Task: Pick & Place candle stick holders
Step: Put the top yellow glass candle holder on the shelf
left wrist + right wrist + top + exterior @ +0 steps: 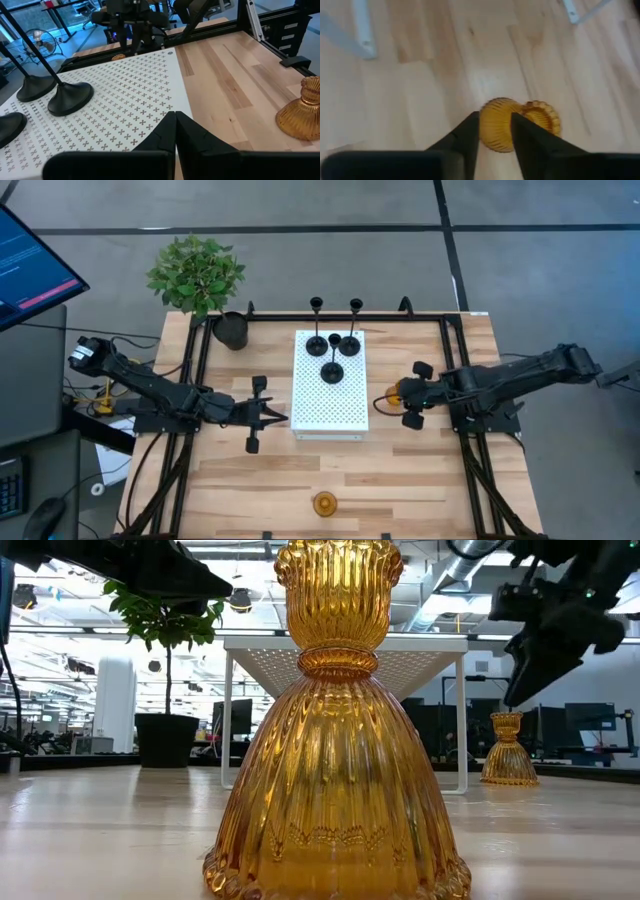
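Observation:
Three black candle stick holders stand on their round bases on the white perforated stand point(330, 405): three thin-stemmed ones point(316, 340) point(354, 340). One amber holder point(324, 503) stands near the table's near edge and fills the low view point(335, 740). A second amber holder point(507, 750) stands upright on the table right of the stand. My right gripper point(495, 122) is open just above it, fingers on either side of its top and apart from it. My left gripper point(175, 120) is shut and empty by the stand's near left corner.
A black plant pot point(231, 330) with a green plant stands at the far left corner. The dark frame rails point(200, 370) run along the table's left, right and far sides. Bare wood point(420, 480) lies between the stand and the near edge.

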